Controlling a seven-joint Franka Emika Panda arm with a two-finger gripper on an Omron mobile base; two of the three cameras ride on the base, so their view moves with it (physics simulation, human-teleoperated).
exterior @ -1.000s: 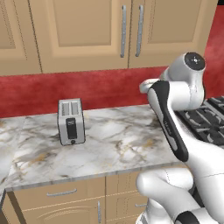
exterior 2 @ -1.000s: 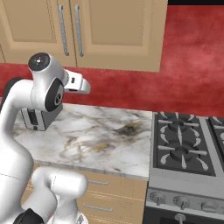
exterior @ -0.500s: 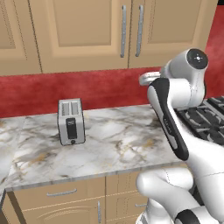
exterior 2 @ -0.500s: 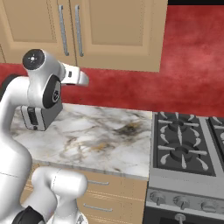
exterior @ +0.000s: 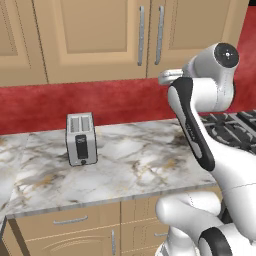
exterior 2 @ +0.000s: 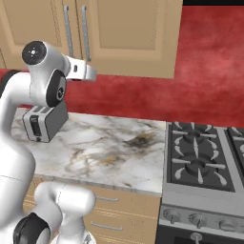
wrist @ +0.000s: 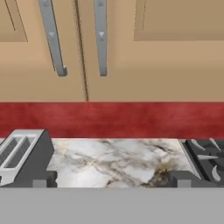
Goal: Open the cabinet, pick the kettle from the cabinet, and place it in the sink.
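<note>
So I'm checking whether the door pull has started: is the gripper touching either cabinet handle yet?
Apart. In the hand view the cabinet's two handles hang well ahead, while the gripper tips sit low over the counter.

You have open air in front of the cabinet [exterior: 135, 35], whose two doors are shut, with their bar handles [wrist: 99, 35] side by side and nothing before them. On the marble counter [exterior: 135, 165], the toaster [exterior: 81, 138] stands left and the stove [exterior 2: 205, 162] right; between them the top lies bare.
</note>
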